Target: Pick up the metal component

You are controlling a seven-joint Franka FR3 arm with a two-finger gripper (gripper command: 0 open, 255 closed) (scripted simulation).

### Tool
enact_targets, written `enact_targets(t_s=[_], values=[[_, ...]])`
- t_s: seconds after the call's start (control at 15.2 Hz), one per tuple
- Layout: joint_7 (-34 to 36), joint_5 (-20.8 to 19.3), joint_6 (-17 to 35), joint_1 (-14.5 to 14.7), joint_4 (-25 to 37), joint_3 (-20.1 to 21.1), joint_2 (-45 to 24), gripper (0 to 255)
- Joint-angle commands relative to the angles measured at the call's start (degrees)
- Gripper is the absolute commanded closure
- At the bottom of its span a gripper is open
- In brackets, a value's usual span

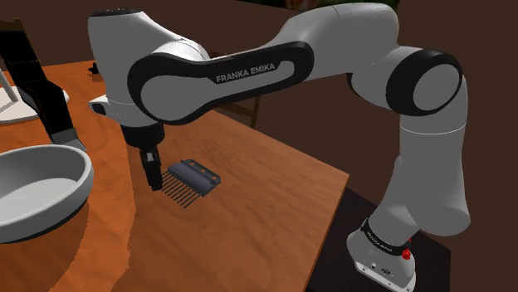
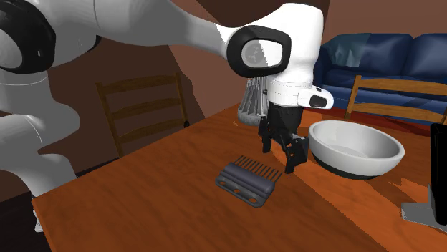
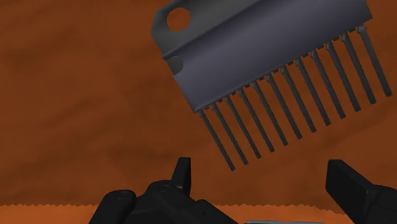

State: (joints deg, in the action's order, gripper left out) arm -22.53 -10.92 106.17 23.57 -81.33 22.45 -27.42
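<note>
- Your end effector [image 3: 264, 184] hangs low over the bench [image 1: 274, 191] with its two fingers spread apart and nothing between them. That looks like a stance ready for a grasp, not a grip yet made.
- The metal component [image 3: 267, 57] is a dark grey flat body with a round hole at one corner and a row of thin pins like a comb. It lies flat on the bench just beyond the fingertips, not inside the gap.
- The pins point back toward the end effector, and the solid body is on the far side from it. In the wrist view the part sits skewed to the line between the fingers.
- Judged from this, you are still in the approach. The open fingers would have to go forward over the body and probably turn to square up with it.
- Aim for the solid body. The pins are slender and would likely slip or flex under a pinch.
- Because the part lies flat, the fingertips must go nearly down to the wood to catch its edges, so scraping the bench is the risk.
- A pale bowl [image 2: 326, 156] stands on the opposite side of the end effector from the component, apart from both.
</note>
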Motion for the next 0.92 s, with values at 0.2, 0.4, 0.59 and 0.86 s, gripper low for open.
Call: enact_targets(t_s=[0.2, 0.4, 0.59, 0.86], values=[[0.15, -0.45, 3.27, -0.02, -2.52, -0.15, -0.86, 0], [0.26, -0.60, 4.33, -0.04, -3.33, -0.23, -1.14, 0], [0.25, -0.61, 4.28, -0.03, -3.21, -0.24, -1.21, 255], [0.24, -0.61, 4.25, -0.02, -3.16, -0.24, -1.23, 255]])
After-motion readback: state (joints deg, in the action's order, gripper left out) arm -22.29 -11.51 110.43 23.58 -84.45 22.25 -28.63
